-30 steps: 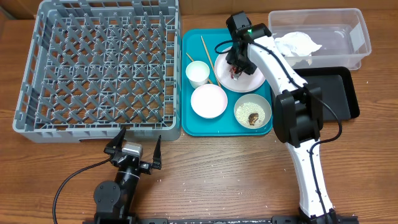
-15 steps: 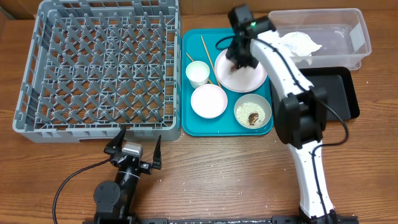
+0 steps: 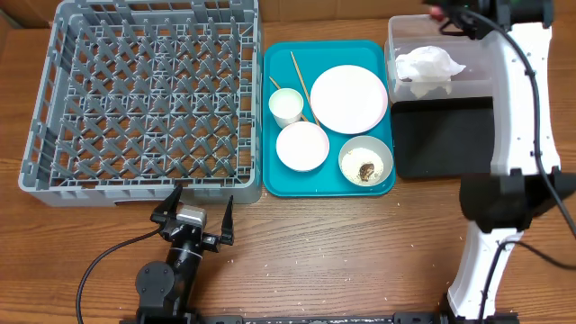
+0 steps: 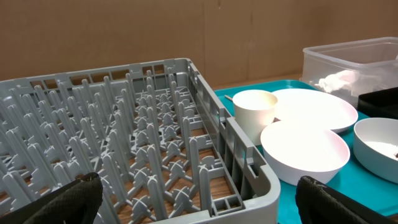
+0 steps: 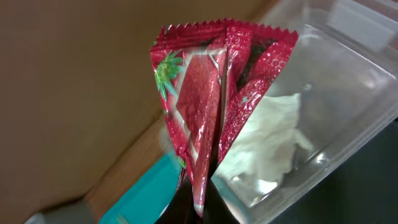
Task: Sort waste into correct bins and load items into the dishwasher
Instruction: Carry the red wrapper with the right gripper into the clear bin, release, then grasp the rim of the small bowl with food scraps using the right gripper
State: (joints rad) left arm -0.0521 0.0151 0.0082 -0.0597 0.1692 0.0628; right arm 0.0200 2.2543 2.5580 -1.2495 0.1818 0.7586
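Red wrapper (image 5: 205, 93): clamped at its narrow end in the right gripper (image 5: 199, 200); you see the crimped edge fanned out clear of the jaws.
Right jaws: closed tight on the wrapper, with nothing else between them.
Wrapper position: raised over the far rim of the clear tub (image 3: 392, 56), toward its left end.
Tub contents: one crumpled white napkin (image 3: 429, 67) in the left half.
Black tray (image 3: 445, 135): just beside the tub's near side, by the table's (image 3: 360, 261) right edge; the right arm crosses over part of it.
Teal tray (image 3: 270, 117): mid-table, far half.
Teal tray load: plate (image 3: 349, 97) at the far right corner; cup (image 3: 286, 105) at the left edge; empty bowl (image 3: 301, 146) in front of the cup; second bowl (image 3: 382, 153) at the near right corner, holding rice (image 3: 356, 158) and a brown lump (image 3: 366, 171); chopsticks (image 3: 300, 76) slanted between cup and plate.
Dish rack (image 3: 144, 99): far left corner of the table, just beside the teal tray.
Left gripper (image 3: 196, 209): near edge, in front of the rack's near right corner.
Left jaws: spread wide, gripping nothing.
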